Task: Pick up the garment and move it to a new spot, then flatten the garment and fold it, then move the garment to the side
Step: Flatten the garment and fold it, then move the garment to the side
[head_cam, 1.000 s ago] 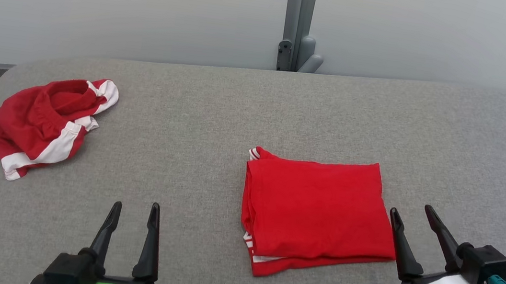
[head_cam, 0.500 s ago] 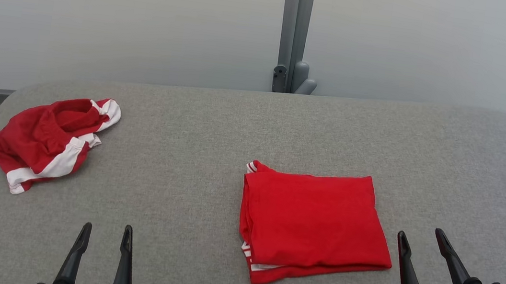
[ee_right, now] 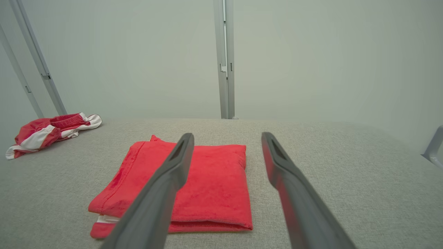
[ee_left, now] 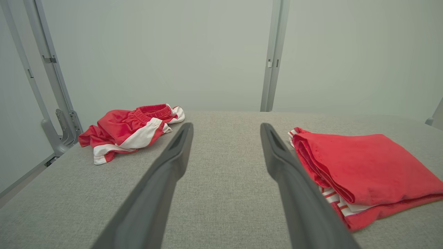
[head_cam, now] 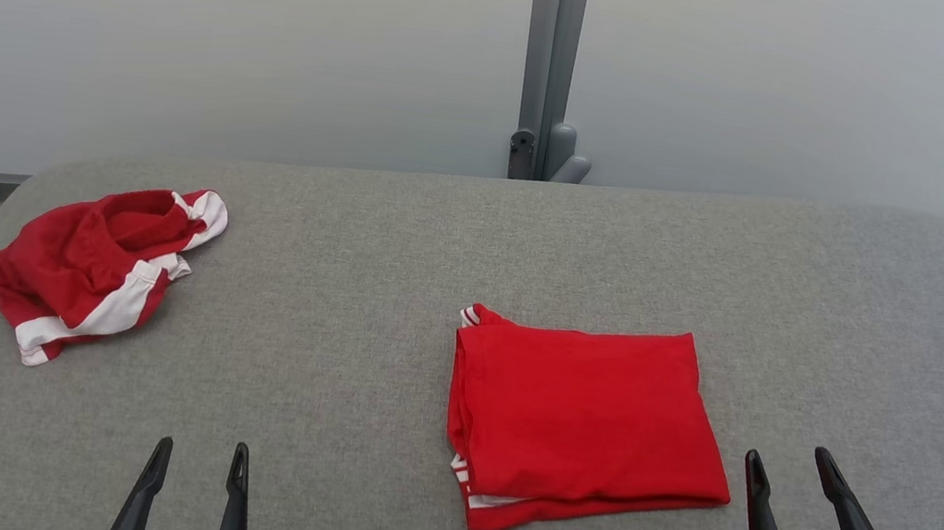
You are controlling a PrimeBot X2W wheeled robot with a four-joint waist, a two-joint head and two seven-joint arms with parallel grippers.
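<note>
Change: the head camera has tipped, so the whole scene sits lower in its view. Beyond that, both grippers have drawn back toward the near edge, and the left gripper [head_cam: 202,444] has also shifted left. The cloth lies as before.
Garment: the folded garment [head_cam: 587,428] is a red rectangle lying flat, right of the middle of the worktop [head_cam: 352,358] and toward its near edge.
Garment edges: stacked layers with white trim show along its left side and near-left corner. Its far and right sides are smooth.
Right gripper [head_cam: 787,454]: jaws spread and empty, just off the garment's near-right corner, not touching it.
Left gripper: jaws spread and empty, at the near edge, well left of the garment.
Open room: bare grey surface left of the garment, beyond it to the far edge, and out to the right edge.
Other cloth: red-and-white shorts [head_cam: 89,267] lie crumpled near the far-left corner.
Beyond: a grey post [head_cam: 550,68] stands behind the middle of the far edge.
</note>
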